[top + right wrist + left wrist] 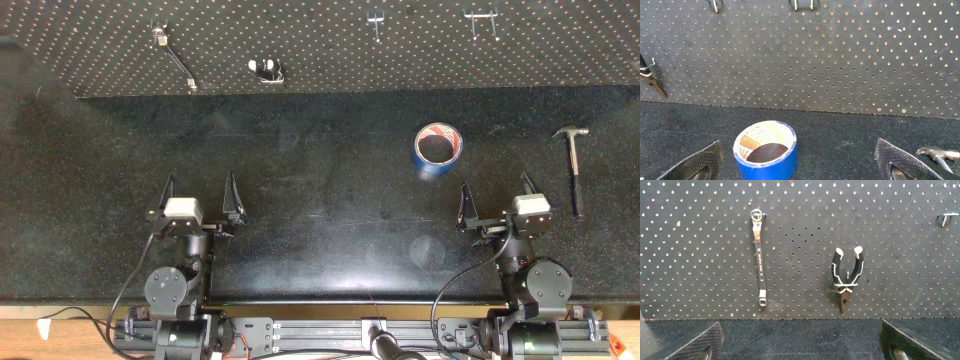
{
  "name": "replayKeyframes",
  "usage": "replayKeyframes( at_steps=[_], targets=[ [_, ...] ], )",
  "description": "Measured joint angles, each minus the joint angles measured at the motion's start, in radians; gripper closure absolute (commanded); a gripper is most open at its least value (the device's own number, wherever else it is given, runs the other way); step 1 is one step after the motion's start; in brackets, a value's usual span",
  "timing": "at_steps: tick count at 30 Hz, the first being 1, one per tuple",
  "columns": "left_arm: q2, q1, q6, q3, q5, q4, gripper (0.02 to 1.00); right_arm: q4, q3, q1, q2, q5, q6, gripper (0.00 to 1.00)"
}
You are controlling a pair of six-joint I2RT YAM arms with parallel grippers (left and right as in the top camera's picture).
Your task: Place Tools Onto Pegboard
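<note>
Shiny metal wrench, matt pegboard, rough blk mat, smooth tape.

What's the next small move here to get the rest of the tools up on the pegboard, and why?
Probably ease the right arm's jaws forward and down over the blue tape roll. They stand open, and the roll sits on the table just ahead of them; the hammer lies off to the side. The wrench and pliers already hang on the pegboard, and hooks are free.
</note>
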Motion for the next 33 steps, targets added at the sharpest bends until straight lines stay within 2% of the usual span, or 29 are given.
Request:
replayKeyframes(
  at_steps=[11,33],
  targets=[
    [-0.080,0.063,0.000,-0.001,0.004,-0.211,0.023,0.000,0.000,0.000,0.000,0.000,0.000,0.009],
    [-0.080,0.051,0.000,-0.001,0.016,-0.213,0.023,0.000,0.000,0.000,0.000,0.000,0.000,0.007]
  ],
)
